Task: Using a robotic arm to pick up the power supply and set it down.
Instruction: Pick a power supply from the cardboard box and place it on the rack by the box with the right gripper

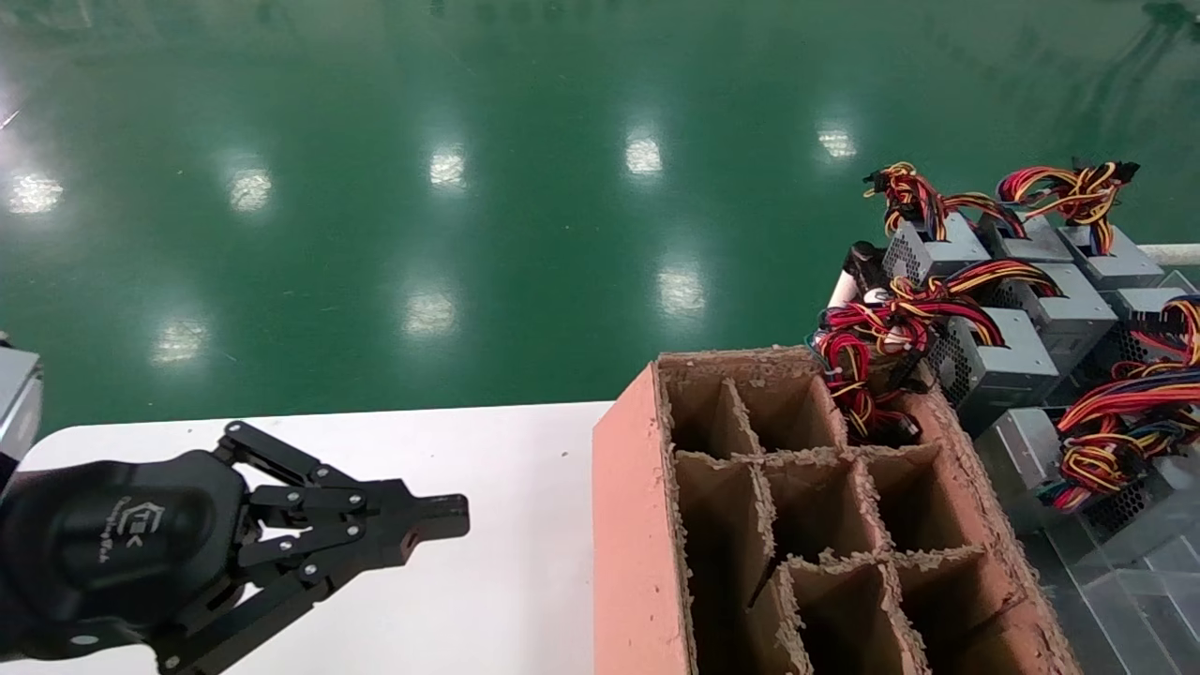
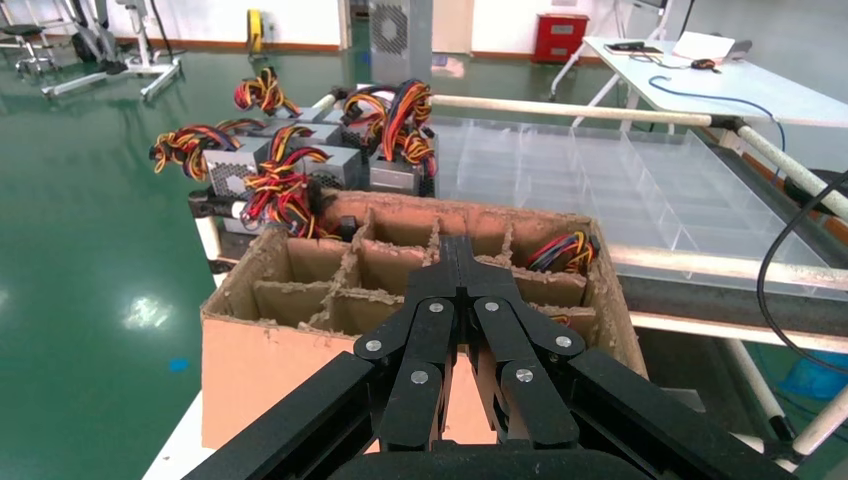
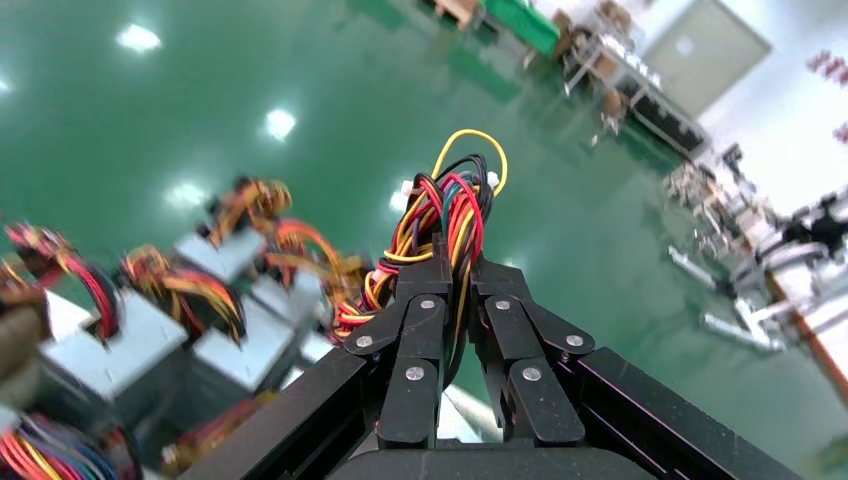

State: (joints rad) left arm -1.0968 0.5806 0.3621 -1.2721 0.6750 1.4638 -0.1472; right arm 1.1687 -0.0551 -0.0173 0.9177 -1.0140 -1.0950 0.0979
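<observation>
My right gripper is shut on a looped bundle of red, yellow and black wires, held up over the green floor. These wires belong to the power supply; its grey box is hidden from the right wrist view. The right arm does not show in the head view. My left gripper is shut on nothing and hangs over the white table, left of the cardboard box. Seen from the left wrist, the left gripper points at that box.
Several grey power supplies with wire bundles stand crowded at the right, also blurred below my right gripper. A divided cardboard box sits on the table; wires lie in some cells. A clear compartment tray lies behind it.
</observation>
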